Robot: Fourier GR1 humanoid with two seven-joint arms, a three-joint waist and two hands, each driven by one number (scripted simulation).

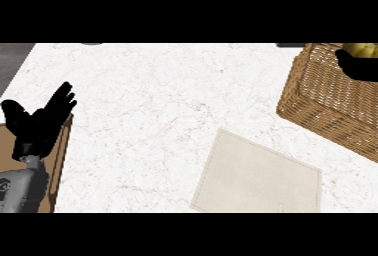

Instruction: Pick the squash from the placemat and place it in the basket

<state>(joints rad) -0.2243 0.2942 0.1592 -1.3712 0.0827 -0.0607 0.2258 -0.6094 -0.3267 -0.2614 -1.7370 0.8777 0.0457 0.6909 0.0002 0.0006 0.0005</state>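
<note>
The yellow squash (360, 49) shows at the top right corner, inside the rim of the woven wicker basket (325, 100). My right hand (356, 67) is a black shape just under and around the squash, over the basket's inside; its fingers curl round the squash's left end. Its forearm is out of view. The beige placemat (258, 176) lies flat on the counter at lower centre-right with nothing on it. My left hand (40, 122) rests open at the far left, fingers up, apart from everything.
The white marble counter (162, 100) fills the view. A brown wooden board (60, 165) lies at the left edge under my left forearm. The basket's near wall stands between the placemat and the squash.
</note>
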